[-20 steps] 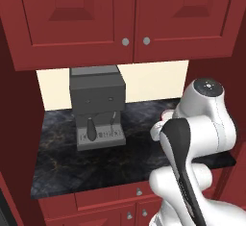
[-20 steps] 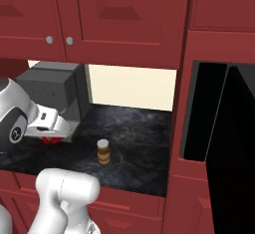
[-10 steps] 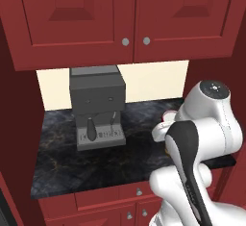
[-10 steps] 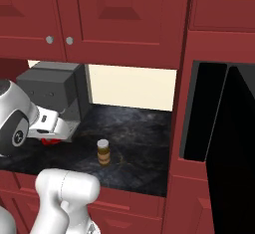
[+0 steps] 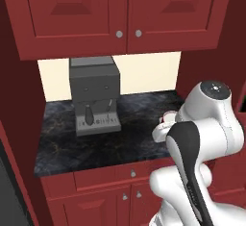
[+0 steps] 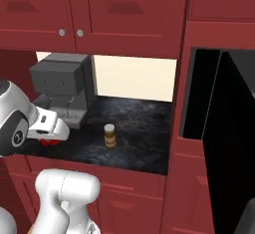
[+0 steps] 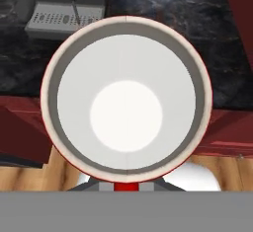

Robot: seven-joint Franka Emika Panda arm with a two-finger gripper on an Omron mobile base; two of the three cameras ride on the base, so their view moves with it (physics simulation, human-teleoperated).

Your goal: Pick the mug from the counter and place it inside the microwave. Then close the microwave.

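Observation:
The mug [image 7: 126, 102] is seen from above in the hand view, a white interior inside a red rim. It hangs over the front edge of the counter [image 7: 217, 23], with cabinet fronts and floor below it. My gripper [image 6: 50, 137] is shut on the mug [image 6: 48, 142], of which a red sliver shows under the white hand. In the left base view the mug [image 5: 166, 118] peeks out behind my arm. The microwave [image 6: 196, 96] stands open at the right, its black door [image 6: 231, 138] swung outward.
A grey coffee machine [image 5: 93, 95] stands at the back of the counter [image 5: 72, 143], left of my hand. A small brown jar [image 6: 109, 135] stands mid-counter between the hand and the microwave. Red wall cabinets [image 6: 124, 14] hang low over the counter.
The arm has shifted slightly to the right with the mug in its grip. The jar, coffee machine and microwave door have not moved.

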